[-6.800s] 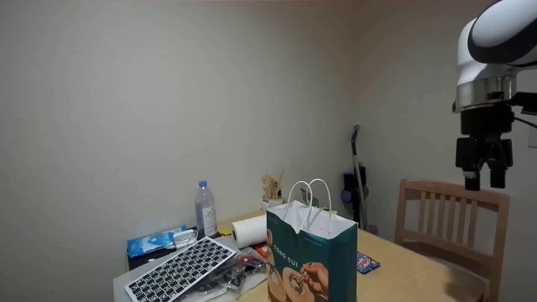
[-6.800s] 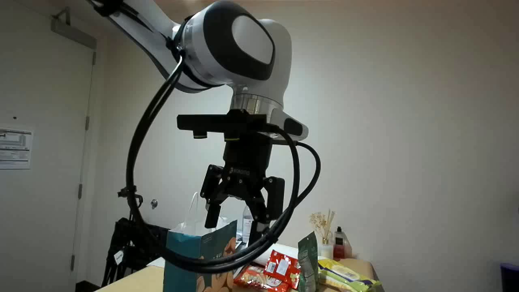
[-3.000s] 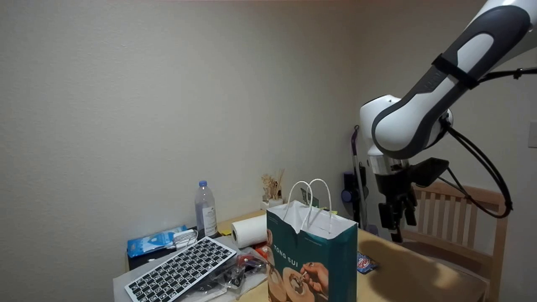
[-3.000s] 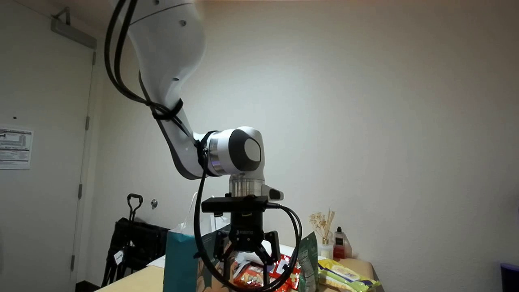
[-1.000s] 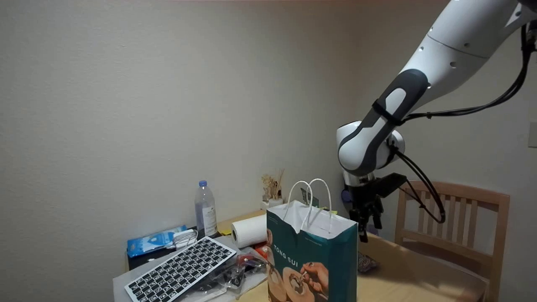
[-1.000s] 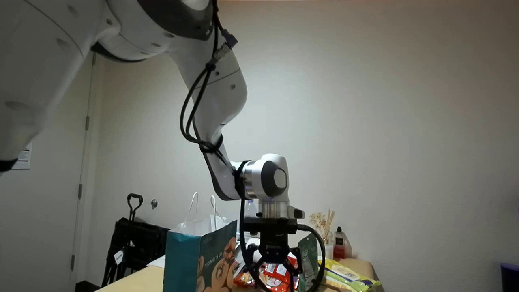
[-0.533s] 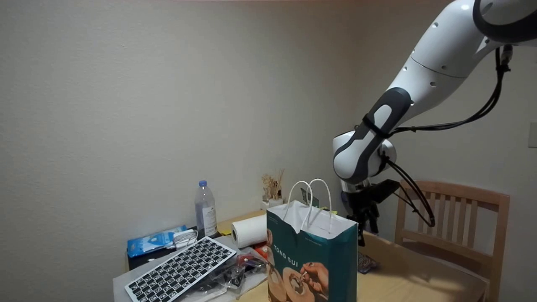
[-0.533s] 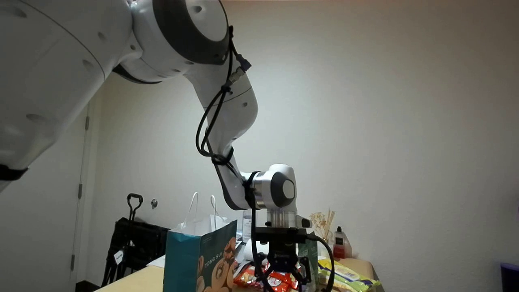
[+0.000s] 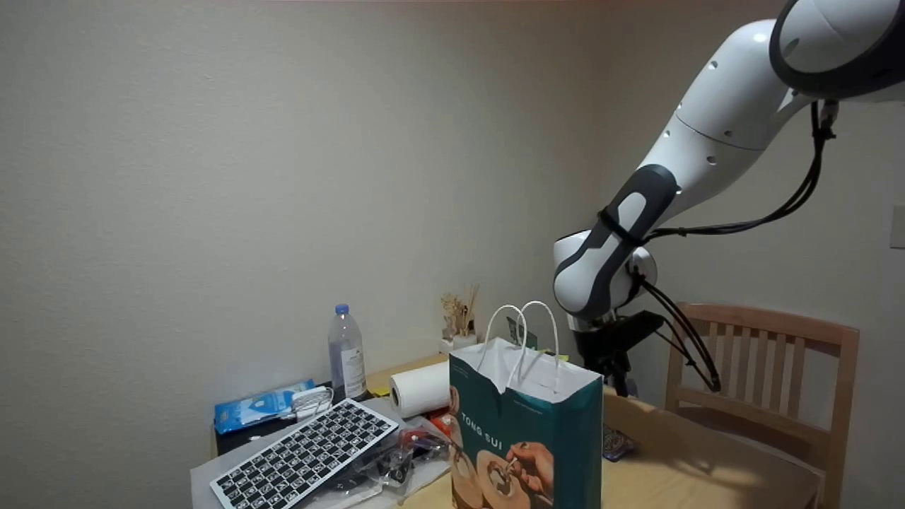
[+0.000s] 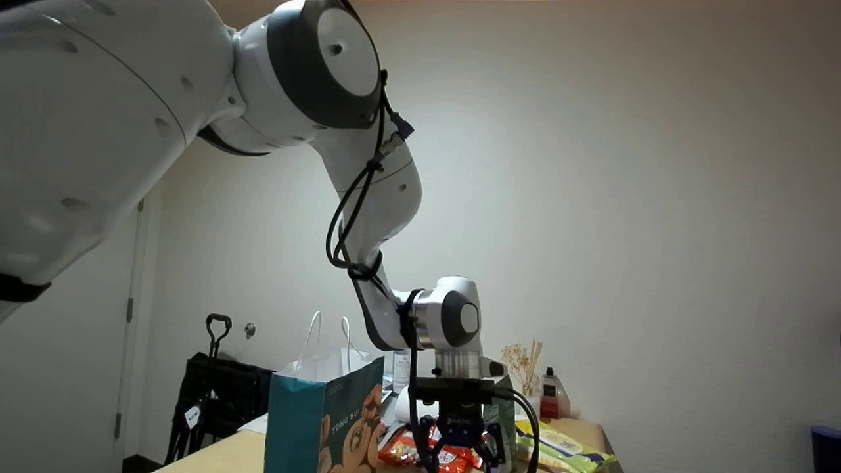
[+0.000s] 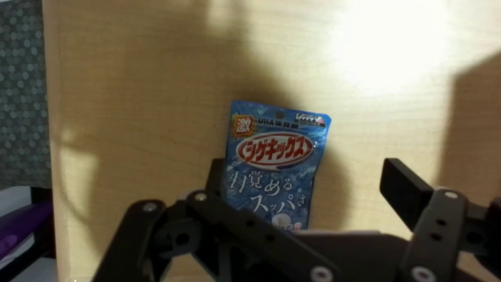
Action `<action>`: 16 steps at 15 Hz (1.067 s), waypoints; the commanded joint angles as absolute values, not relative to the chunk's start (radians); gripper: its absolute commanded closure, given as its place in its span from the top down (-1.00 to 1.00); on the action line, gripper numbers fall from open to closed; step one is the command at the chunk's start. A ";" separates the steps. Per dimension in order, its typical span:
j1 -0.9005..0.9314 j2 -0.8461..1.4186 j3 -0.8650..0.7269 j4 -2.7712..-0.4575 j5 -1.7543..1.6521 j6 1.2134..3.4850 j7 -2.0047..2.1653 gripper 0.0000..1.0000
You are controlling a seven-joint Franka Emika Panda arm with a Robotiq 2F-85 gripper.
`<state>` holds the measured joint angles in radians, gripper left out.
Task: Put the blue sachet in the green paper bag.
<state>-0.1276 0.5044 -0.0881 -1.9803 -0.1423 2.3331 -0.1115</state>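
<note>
The blue sachet (image 11: 274,184) lies flat on the table in the wrist view, its printed face up. It also shows in an exterior view (image 9: 617,444), just behind the green paper bag. My gripper (image 11: 305,172) is open above it, with the sachet between the fingers and nearer the left one. The left finger covers the sachet's lower left part; I cannot tell whether they touch. In an exterior view the gripper (image 10: 463,453) points down, its tips cut off by the frame. The green paper bag (image 9: 527,431) stands upright with its top open, also in an exterior view (image 10: 295,420).
Red packets (image 10: 401,450), a green pouch (image 10: 504,414) and a yellow pack (image 10: 558,447) lie or stand near the gripper. A white roll (image 9: 418,390), a bottle (image 9: 346,367) and a checkered board (image 9: 304,456) are left of the bag in an exterior view. The table edge (image 11: 54,117) is at left.
The arm has swung in over the table and come down over the sachet, slowing in the last half second. The gripper stays open. Bag and sachet have not visibly moved.
</note>
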 commanded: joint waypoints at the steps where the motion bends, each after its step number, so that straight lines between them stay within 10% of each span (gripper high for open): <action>1: -0.118 0.560 -0.108 -1.920 -0.149 2.320 -0.070 1.00; 16: -0.133 0.708 -0.104 -1.809 -0.141 2.291 -0.094 1.00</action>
